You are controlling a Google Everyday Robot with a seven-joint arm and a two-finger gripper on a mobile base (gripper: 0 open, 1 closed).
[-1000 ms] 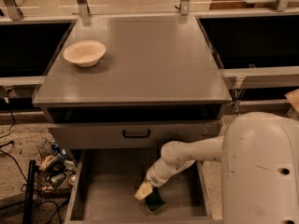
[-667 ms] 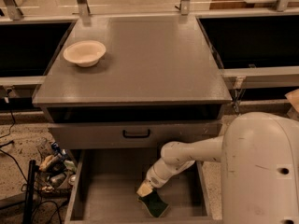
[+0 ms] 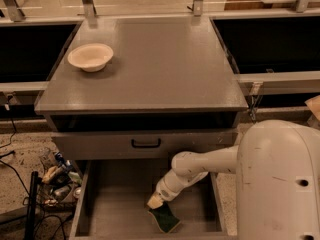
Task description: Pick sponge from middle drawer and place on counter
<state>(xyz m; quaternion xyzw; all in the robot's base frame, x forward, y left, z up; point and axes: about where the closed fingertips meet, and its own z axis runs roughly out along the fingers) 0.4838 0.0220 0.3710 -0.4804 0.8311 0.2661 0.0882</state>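
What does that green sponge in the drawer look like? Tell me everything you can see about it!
The sponge is a small, flat rectangle with a dark green top and a thin yellow layer showing along its lower edge. It lies at a slant on the grey floor of the open middle drawer, near the front, a bit right of centre. The gripper reaches down to its upper left corner and seems to touch it. Whether it grips is unclear.

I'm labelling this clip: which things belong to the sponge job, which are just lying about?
Job: sponge, middle drawer, counter, gripper down in the drawer beside the sponge.
Lying about: bowl on the counter, clutter on the floor.
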